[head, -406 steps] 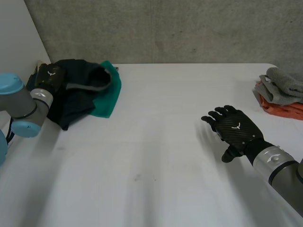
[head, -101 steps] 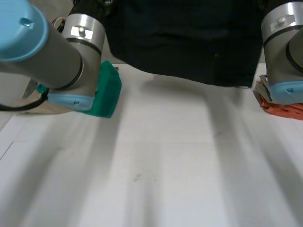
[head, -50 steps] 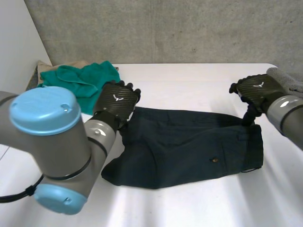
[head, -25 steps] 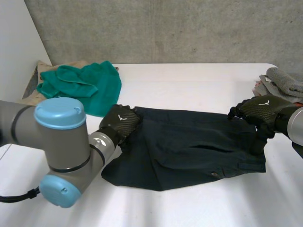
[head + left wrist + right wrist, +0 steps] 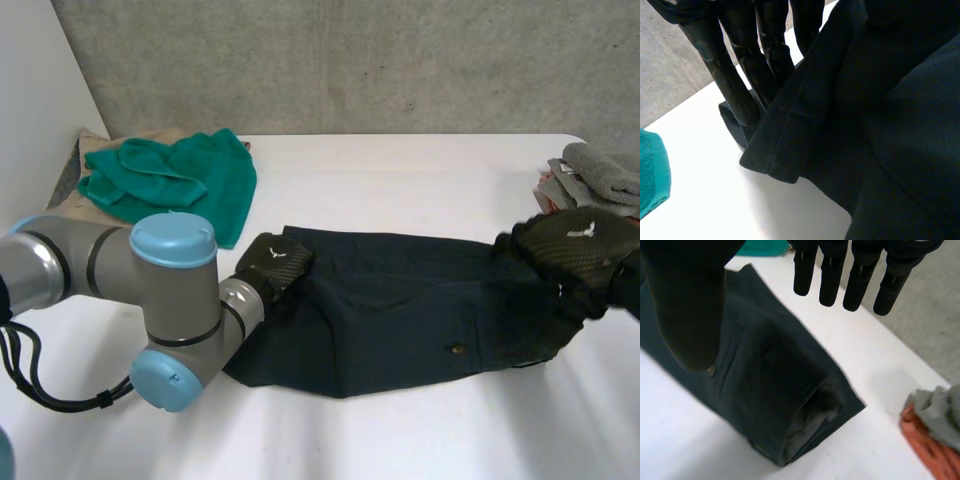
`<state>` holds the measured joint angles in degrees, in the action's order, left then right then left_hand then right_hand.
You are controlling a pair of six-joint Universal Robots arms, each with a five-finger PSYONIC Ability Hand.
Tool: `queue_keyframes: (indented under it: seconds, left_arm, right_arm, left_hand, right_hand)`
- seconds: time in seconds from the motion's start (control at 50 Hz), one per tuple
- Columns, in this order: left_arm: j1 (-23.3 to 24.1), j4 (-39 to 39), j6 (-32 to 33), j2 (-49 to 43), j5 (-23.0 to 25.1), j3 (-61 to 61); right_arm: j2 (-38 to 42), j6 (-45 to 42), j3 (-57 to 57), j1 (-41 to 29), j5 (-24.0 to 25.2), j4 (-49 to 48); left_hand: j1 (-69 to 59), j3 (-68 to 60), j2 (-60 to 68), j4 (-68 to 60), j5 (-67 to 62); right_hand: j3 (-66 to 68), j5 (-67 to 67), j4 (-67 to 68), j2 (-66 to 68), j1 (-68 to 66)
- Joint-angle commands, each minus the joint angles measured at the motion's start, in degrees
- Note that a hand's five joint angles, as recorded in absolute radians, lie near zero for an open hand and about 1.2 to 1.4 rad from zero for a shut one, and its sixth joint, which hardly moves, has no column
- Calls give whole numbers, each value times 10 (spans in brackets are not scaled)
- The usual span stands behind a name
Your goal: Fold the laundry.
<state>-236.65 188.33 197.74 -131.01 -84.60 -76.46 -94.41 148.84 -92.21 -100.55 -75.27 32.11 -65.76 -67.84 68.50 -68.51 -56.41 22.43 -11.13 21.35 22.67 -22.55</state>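
Note:
Dark shorts [image 5: 400,320] lie spread flat across the middle of the white table [image 5: 400,180]. My left hand [image 5: 275,262] rests on their left end. In the left wrist view its fingers [image 5: 740,75] reach down behind a hemmed edge of the shorts [image 5: 880,125], and a fold rises against the palm, pinched there. My right hand [image 5: 572,248] is over the right end. In the right wrist view its fingers [image 5: 832,270] are straight and the thumb stands apart, hovering above the folded end of the shorts [image 5: 770,390].
A green cloth [image 5: 180,180] on a beige one lies at the back left corner, close to my left arm. A grey towel [image 5: 605,172] on orange cloth [image 5: 930,445] is stacked at the right edge, just beyond my right hand.
The left hand has come down and towards the table's front, bringing the shorts with it, while the right hand has risen. The left hand's fingers have closed on the left end. The right hand has stayed open.

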Motion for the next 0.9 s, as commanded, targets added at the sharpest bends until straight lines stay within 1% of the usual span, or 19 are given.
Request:
queue_keyframes:
  seconds: [0.02, 0.08, 0.14, 0.16, 0.18, 0.22, 0.24, 0.3, 0.38, 0.4, 0.46, 0.48, 0.52, 0.6, 0.68, 0.76, 0.78, 0.88, 0.9]
  left_arm:
    - [-2, -6, -3, 66, 0, -36]
    - [1, -7, -3, 96, 0, -60]
    - [6, -10, -3, 133, 0, -80]
    - [6, -11, -3, 142, 0, -85]
    - [7, -12, -3, 152, 0, -91]
    - [7, -17, 1, 180, -1, -106]
    - [7, -18, 1, 189, -1, -109]
    - [6, -37, 3, 236, -1, -116]
    - [3, -84, 0, 311, 0, -106]
    - [3, -94, 1, 326, -1, -102]
    - [2, -137, 1, 384, -1, -68]
    - [1, -149, 0, 399, -1, -58]
    - [-3, -190, 0, 434, -1, -27]
    - [-4, -257, 1, 463, 0, 23]
    - [-5, -293, 3, 465, -2, 49]
    - [-11, -293, 4, 452, -3, 47]
    - [-12, -293, 5, 444, -3, 46]
    - [-14, -292, 11, 352, -3, 43]
    - [-15, -291, 14, 321, 0, 47]
  right_arm:
    - [48, 5, -84, -6, -19, -155]
    - [94, 12, -93, -14, -46, -233]
    - [125, 11, -89, -31, -67, -257]
    - [144, 11, -81, -47, -83, -257]
    - [150, 13, -75, -55, -88, -257]
    - [159, 15, -61, -64, -99, -261]
    - [161, 14, -47, -73, -109, -261]
    - [157, 7, -22, -74, -111, -259]
    - [83, 7, 32, -72, -113, -247]
    - [47, 5, 54, -74, -109, -235]
    - [-5, -2, 91, -69, -96, -199]
    - [-23, -14, 124, -64, -87, -169]
    - [-38, -30, 156, -55, -76, -135]
    - [-51, -72, 217, -29, -52, -58]
    - [-50, -96, 240, -18, -38, -20]
    - [-35, -100, 234, -13, -30, -17]
    - [-15, -100, 225, -13, -27, -16]
    - [69, -103, 198, -24, -31, -17]
    - [83, -103, 195, -26, -31, -19]
  left_hand:
    - [-142, -122, 115, -115, -136]
    - [-142, -122, 115, -115, -136]
    - [-142, -122, 115, -115, -136]
    - [-142, -122, 115, -115, -136]
    - [-142, -122, 115, -115, -136]
    - [-142, -122, 115, -115, -136]
    - [-142, -122, 115, -115, -136]
    - [-142, -122, 115, -115, -136]
    - [-142, -122, 115, -115, -136]
    - [-142, -122, 115, -115, -136]
    - [-142, -122, 115, -115, -136]
    - [-142, -122, 115, -115, -136]
    - [-142, -122, 115, -115, -136]
    - [-142, -122, 115, -115, -136]
    - [-142, -122, 115, -115, -136]
    - [-142, -122, 115, -115, -136]
    - [-142, -122, 115, -115, -136]
    - [-142, -122, 115, -115, -136]
    - [-142, -122, 115, -115, -136]
  right_hand:
    - [23, -36, 34, 20, -22]
    - [28, -41, 39, 25, -27]
    - [53, -66, 64, 51, -52]
    - [145, -158, 156, 142, -144]
    - [257, -270, 268, 255, -256]
    - [574, -587, 585, 572, -573]
    - [576, -589, 586, 573, -574]
    - [576, -589, 586, 573, -574]
    - [576, -589, 586, 573, -574]
    - [576, -589, 586, 573, -574]
    - [576, -589, 586, 573, -574]
    - [576, -589, 586, 573, -574]
    - [576, -589, 586, 573, -574]
    - [576, -589, 586, 573, -574]
    - [576, -589, 586, 573, -574]
    - [576, -589, 586, 573, -574]
    - [576, -589, 586, 573, -574]
    - [576, -589, 586, 573, -574]
    - [576, -589, 586, 573, -574]
